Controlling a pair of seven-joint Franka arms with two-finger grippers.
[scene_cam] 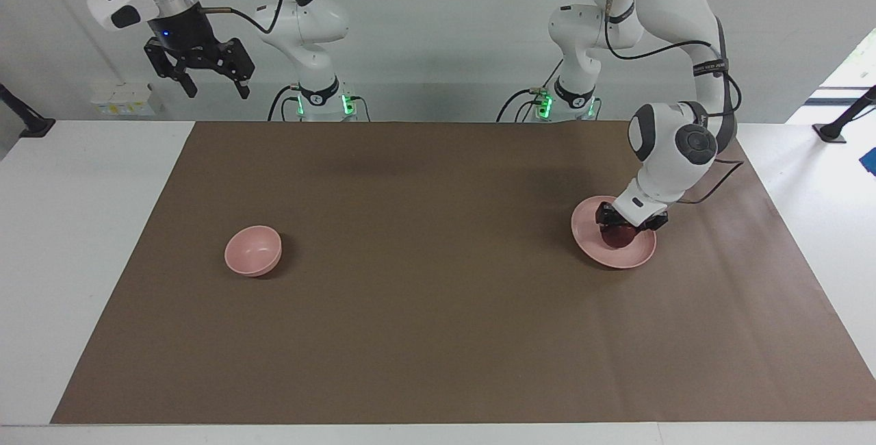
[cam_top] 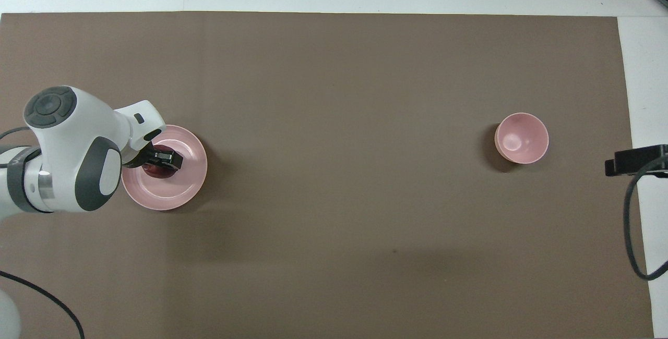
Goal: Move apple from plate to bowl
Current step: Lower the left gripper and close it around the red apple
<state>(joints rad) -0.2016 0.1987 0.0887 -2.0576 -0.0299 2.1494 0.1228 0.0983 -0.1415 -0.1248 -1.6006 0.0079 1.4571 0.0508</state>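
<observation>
The dark red apple (scene_cam: 620, 237) lies on the wide pale pink plate (scene_cam: 582, 231) toward the left arm's end of the table. My left gripper (scene_cam: 626, 226) is down over the plate, open, with its fingers on either side of the apple. In the overhead view the gripper (cam_top: 160, 164) covers most of the apple (cam_top: 155, 172) on the plate (cam_top: 182, 185). The small deep pink bowl (scene_cam: 253, 250) stands empty toward the right arm's end; it also shows in the overhead view (cam_top: 522, 138). My right gripper (scene_cam: 215, 85) waits open, high above the table's edge near its base.
A brown mat (scene_cam: 438, 294) covers the table between plate and bowl. The right arm's black hand and cable (cam_top: 634, 159) show at the overhead view's edge, beside the bowl.
</observation>
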